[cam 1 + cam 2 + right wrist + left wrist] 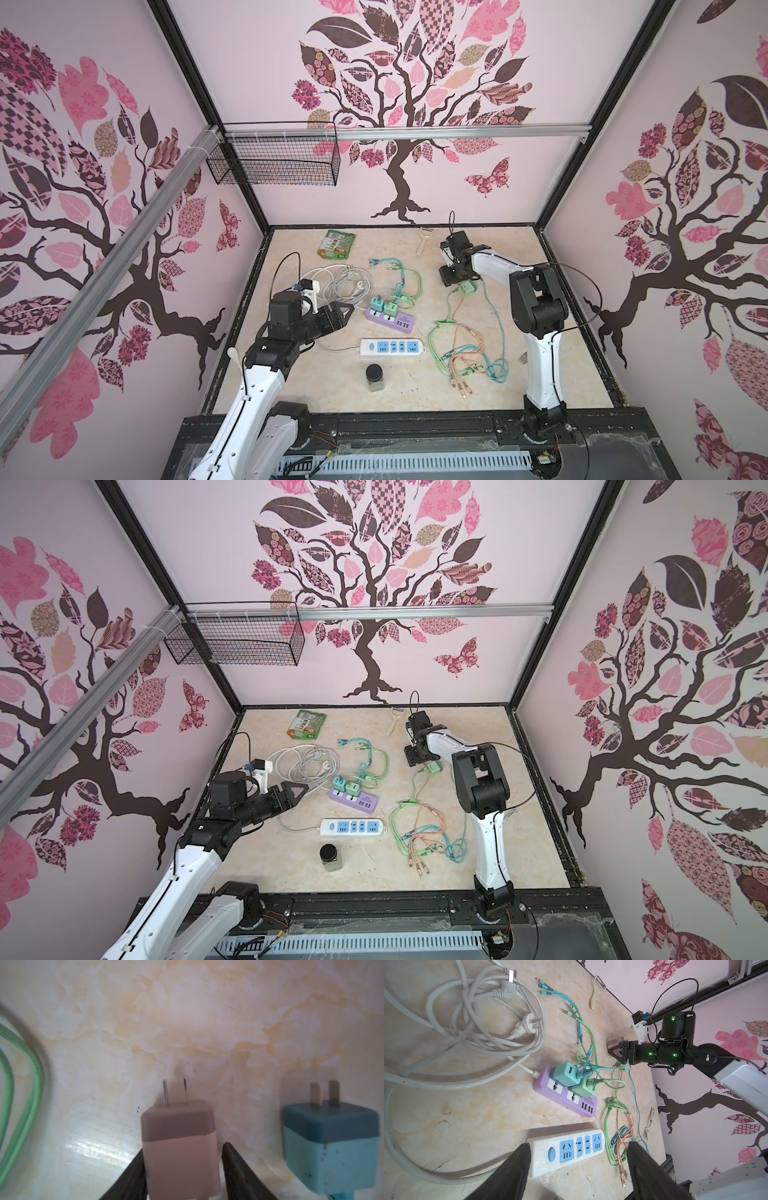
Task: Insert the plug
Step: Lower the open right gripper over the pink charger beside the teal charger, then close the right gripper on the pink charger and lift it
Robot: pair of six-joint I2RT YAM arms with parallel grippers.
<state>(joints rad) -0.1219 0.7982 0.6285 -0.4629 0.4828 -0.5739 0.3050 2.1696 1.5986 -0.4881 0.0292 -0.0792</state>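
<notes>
In the right wrist view a pink plug (180, 1147) with two thin prongs stands between the fingers of my right gripper (184, 1148). One finger touches its side and a narrow gap shows at the other. A teal plug (330, 1147) lies beside it. In a top view the right gripper (451, 277) points down just right of the table's middle, toward the back. The white power strip (392, 347) with blue sockets lies near the front. My left gripper (345, 309) hovers open left of the purple power strip (390, 320), and the white strip (566, 1151) shows between its fingers.
Two adapters sit plugged in the purple strip (571, 1093). Coiled white cords (345, 282) lie at the left. Green and orange cables (465, 357) sprawl at the right. A dark-lidded jar (375, 377) stands in front. A green packet (338, 244) and a peeler (424, 239) lie at the back.
</notes>
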